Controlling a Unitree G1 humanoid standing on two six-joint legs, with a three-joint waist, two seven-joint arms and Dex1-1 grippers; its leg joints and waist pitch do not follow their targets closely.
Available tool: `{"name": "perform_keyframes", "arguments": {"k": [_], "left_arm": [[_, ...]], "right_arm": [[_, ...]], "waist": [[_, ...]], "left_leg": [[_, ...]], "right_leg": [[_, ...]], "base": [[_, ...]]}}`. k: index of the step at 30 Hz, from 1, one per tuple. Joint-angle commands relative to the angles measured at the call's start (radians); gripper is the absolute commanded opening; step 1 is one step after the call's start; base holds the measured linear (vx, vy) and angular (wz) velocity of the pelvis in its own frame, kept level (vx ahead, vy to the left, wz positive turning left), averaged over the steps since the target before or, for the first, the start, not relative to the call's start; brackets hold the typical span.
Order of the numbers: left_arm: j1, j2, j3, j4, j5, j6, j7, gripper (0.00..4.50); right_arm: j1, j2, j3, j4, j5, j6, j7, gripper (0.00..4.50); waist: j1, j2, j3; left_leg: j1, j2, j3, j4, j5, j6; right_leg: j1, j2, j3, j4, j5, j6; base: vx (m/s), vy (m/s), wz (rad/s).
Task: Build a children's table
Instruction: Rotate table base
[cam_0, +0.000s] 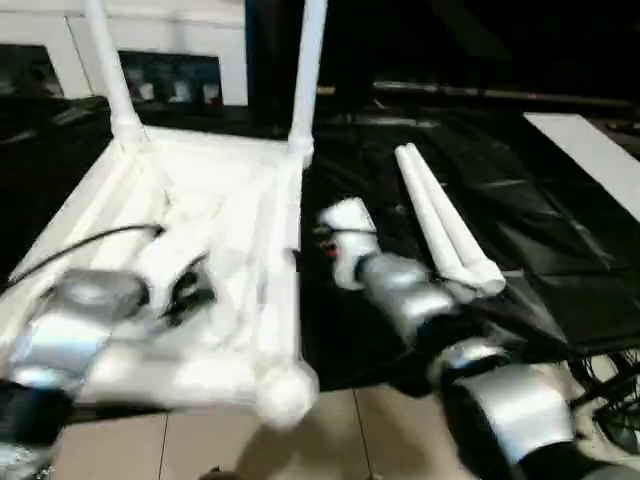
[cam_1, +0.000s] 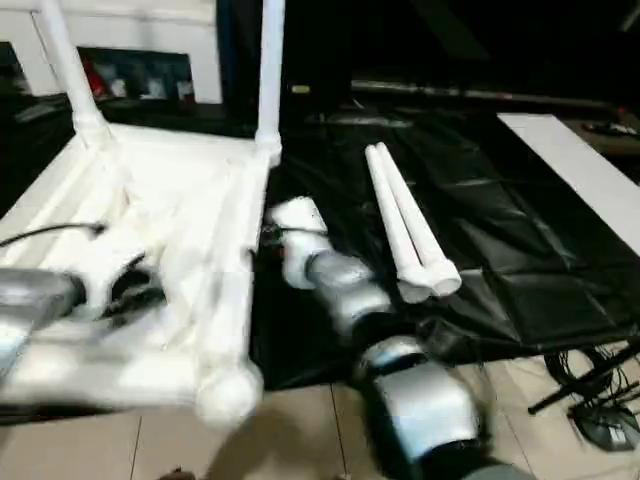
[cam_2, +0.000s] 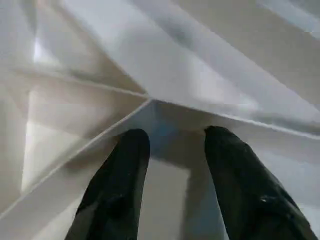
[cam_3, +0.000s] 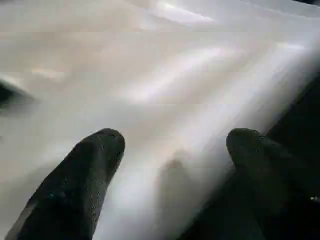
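blurred head views. children's table (cam_0: 200, 190) lies upside down on the black tabletop (cam_0: 560, 250), two legs up, tops cut off. two loose legs (cam_0: 445, 225) beside it. left gripper (cam_2: 172, 145) fingers apart over ribs; right gripper (cam_3: 175, 142) wide apart at its edge. no readable writing.

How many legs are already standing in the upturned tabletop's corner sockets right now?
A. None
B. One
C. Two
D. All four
C: two legs stand upright in the far corner sockets of the tabletop, while the other two legs lie side by side on the black cloth.
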Motion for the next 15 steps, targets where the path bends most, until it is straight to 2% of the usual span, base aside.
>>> {"name": "perform_keyframes", "arguments": {"k": [1,3,4,6,7,8,9,10,11,12,13,15], "left_arm": [[-0.020,0.006,-0.003,0.029,0.020,-0.048,0.030,2.16],[-0.047,-0.016,0.005,0.067,0.028,-0.080,0.057,2.16],[-0.080,-0.055,0.017,0.103,0.024,-0.102,0.086,2.16],[-0.093,-0.072,0.016,0.121,0.027,-0.113,0.101,2.16],[-0.108,-0.086,0.005,0.147,0.038,-0.142,0.119,2.16],[-0.112,-0.089,0.002,0.154,0.041,-0.150,0.124,2.16],[-0.132,-0.103,-0.009,0.189,0.060,-0.181,0.160,2.16],[-0.146,-0.112,-0.012,0.214,0.073,-0.201,0.192,2.16],[-0.156,-0.118,-0.013,0.233,0.081,-0.214,0.219,2.16],[-0.185,-0.132,-0.014,0.290,0.109,-0.264,0.292,2.16],[-0.202,-0.144,-0.006,0.329,0.117,-0.302,0.335,2.16],[-0.230,-0.167,0.012,0.397,0.126,-0.363,0.403,2.16]], "right_arm": [[-0.019,-0.042,-0.022,-0.031,0.008,-0.015,-0.008,3.86],[-0.020,-0.065,-0.037,-0.048,0.019,-0.017,-0.010,3.86],[-0.017,-0.098,-0.053,-0.077,0.030,-0.021,-0.007,3.86],[-0.015,-0.112,-0.058,-0.089,0.032,-0.023,-0.007,3.86],[-0.009,-0.129,-0.064,-0.110,0.032,-0.027,-0.005,3.86],[-0.007,-0.133,-0.065,-0.115,0.031,-0.028,-0.004,3.86],[0.003,-0.150,-0.071,-0.147,0.033,-0.026,0.003,3.86],[0.011,-0.161,-0.073,-0.171,0.036,-0.023,0.005,3.86],[0.017,-0.168,-0.075,-0.188,0.039,-0.020,0.006,3.86],[0.038,-0.186,-0.081,-0.240,0.046,-0.004,0.009,3.86],[0.052,-0.195,-0.085,-0.270,0.050,0.007,0.010,3.86],[0.075,-0.207,-0.087,-0.309,0.052,0.019,0.008,3.86]], "waist": [[0.003,0.033,-0.061],[0.002,0.031,-0.057],[0.009,0.031,-0.063],[0.016,0.029,-0.063],[0.015,0.033,-0.064],[0.016,0.028,-0.066],[0.014,0.035,-0.068],[0.015,0.030,-0.071],[0.014,0.029,-0.071],[0.015,0.032,-0.072],[0.016,0.031,-0.072],[0.018,0.030,-0.077]], "left_leg": [[0.016,0.022,-0.004,-0.083,-0.311,-0.038],[0.008,0.019,-0.002,-0.085,-0.306,-0.039],[0.013,0.018,0.001,-0.080,-0.278,-0.040],[0.015,0.017,0.005,-0.077,-0.271,-0.036],[0.008,0.016,0.003,-0.079,-0.262,-0.035],[0.002,0.016,0.001,-0.078,-0.237,-0.032],[0.002,0.015,0.002,-0.076,-0.219,-0.030],[0.002,0.015,0.002,-0.073,-0.203,-0.027],[-0.001,0.013,0.003,-0.073,-0.188,-0.023],[0.000,0.014,0.003,-0.071,-0.171,-0.019],[0.001,0.013,0.004,-0.070,-0.165,-0.014],[-0.004,0.013,0.001,-0.069,-0.137,-0.006]], "right_leg": [[0.039,-0.058,0.057,-0.082,-0.332,-0.159],[0.043,-0.051,0.056,-0.078,-0.300,-0.159],[0.043,-0.049,0.056,-0.074,-0.263,-0.157],[0.042,-0.050,0.057,-0.073,-0.239,-0.164],[0.048,-0.050,0.057,-0.070,-0.232,-0.162],[0.053,-0.052,0.055,-0.070,-0.220,-0.159],[0.053,-0.050,0.055,-0.068,-0.194,-0.161],[0.056,-0.050,0.055,-0.064,-0.168,-0.165],[0.058,-0.048,0.055,-0.063,-0.150,-0.166],[0.058,-0.047,0.054,-0.061,-0.120,-0.171],[0.057,-0.045,0.054,-0.061,-0.108,-0.170],[0.065,-0.045,0.052,-0.053,-0.049,-0.177]], "base": [[0.000,0.000,0.00],[0.000,0.000,0.00],[0.000,0.000,0.00],[0.000,0.000,0.00],[0.000,0.000,0.00],[0.000,0.000,0.00],[0.000,0.000,0.00],[0.000,0.000,0.00],[0.000,0.000,0.00],[0.000,0.000,0.00],[0.000,0.000,0.00],[0.000,0.000,0.00]]}}
